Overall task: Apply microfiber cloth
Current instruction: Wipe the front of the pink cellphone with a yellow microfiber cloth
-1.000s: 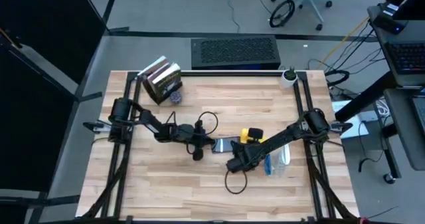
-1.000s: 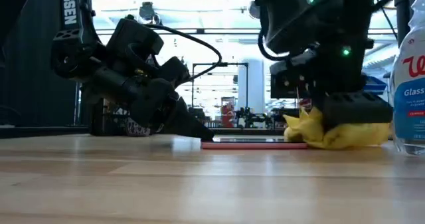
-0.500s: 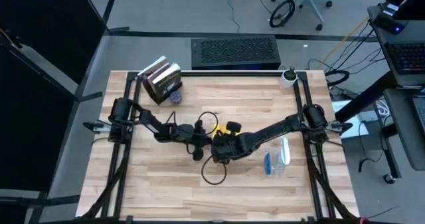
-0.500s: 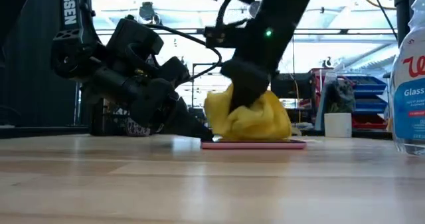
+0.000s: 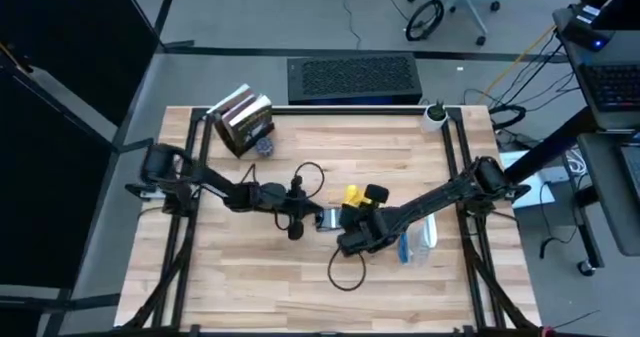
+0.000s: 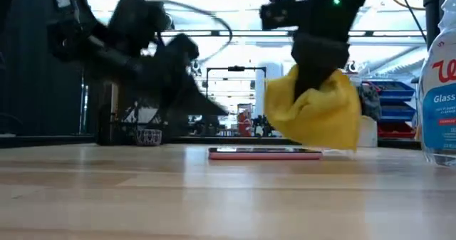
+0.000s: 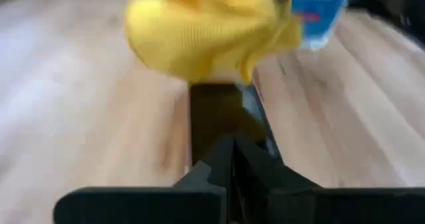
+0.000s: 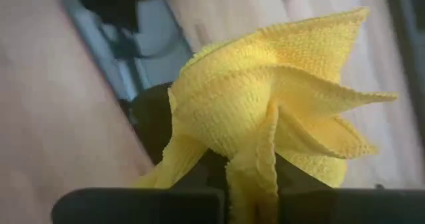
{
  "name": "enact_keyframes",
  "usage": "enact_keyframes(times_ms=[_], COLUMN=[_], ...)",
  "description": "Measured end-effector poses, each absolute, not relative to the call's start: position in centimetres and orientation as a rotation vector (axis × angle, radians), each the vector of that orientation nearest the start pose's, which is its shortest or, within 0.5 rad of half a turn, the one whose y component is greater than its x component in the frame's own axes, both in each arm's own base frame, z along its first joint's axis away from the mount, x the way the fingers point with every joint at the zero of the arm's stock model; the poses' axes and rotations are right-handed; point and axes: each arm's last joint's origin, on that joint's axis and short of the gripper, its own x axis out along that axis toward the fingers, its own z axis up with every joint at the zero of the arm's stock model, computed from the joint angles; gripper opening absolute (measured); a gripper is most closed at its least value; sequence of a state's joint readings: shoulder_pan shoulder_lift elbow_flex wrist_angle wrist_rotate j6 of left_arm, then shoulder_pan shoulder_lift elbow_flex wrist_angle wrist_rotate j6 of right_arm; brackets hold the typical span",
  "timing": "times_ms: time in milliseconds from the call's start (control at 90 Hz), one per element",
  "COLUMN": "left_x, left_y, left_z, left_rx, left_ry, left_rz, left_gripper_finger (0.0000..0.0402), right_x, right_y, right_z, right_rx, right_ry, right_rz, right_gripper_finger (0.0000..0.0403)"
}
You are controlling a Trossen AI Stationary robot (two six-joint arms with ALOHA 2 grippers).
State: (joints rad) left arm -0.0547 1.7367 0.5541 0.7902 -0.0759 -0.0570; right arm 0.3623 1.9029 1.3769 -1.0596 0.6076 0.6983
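"Glass" reads on the spray bottle [image 6: 439,83] beside the microfiber cloth [image 6: 317,112].

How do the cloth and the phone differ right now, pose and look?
The microfiber cloth is bright yellow, soft and bunched; the smartphone is dark, rigid and flat. The cloth hangs clear of the table, pinched by the right gripper; the smartphone lies on the table, under it. Both sit mid-table, by the left gripper.
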Motion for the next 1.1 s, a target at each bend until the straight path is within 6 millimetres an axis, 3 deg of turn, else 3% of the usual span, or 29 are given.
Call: enact_keyframes(times_ms=[122, 233, 378, 578, 822, 944, 1100], left_x=[29.5, 29.1, 29.3, 30.5, 31.3, 31.9, 32.4], left_y=[-0.6, 0.5, 0.6, -1.5, -5.0, -6.8, -7.4], left_z=[12.5, 11.2, 9.2, 8.4, 8.8, 9.5, 10.2], left_rx=[0.044, 0.045, 0.002, -0.059, -0.052, -0.047, -0.043], left_ry=[0.463, 0.576, 0.631, 0.634, 0.630, 0.600, 0.573], left_rz=[0.163, 0.205, 0.121, -0.043, -0.234, -0.310, -0.313], left_gripper_finger=[0.0000, 0.0000, 0.0000, 0.0000, 0.0000, 0.0000, 0.0000], right_x=[32.8, 32.6, 32.4, 32.4, 33.3, 34.3, 35.3], right_y=[10.8, 11.0, 11.0, 10.5, 8.9, 8.1, 8.0], right_z=[17.1, 16.1, 15.4, 14.4, 13.5, 13.6, 14.8], right_rx=[-0.103, -0.073, -0.070, -0.135, -0.185, -0.182, -0.222], right_ry=[1.212, 1.197, 1.188, 1.186, 1.116, 1.055, 1.021], right_rz=[-0.613, -0.603, -0.588, -0.537, -0.508, -0.492, -0.457], right_gripper_finger=[0.0009, 0.0009, 0.0009, 0.0009, 0.0009, 0.0009, 0.0009])
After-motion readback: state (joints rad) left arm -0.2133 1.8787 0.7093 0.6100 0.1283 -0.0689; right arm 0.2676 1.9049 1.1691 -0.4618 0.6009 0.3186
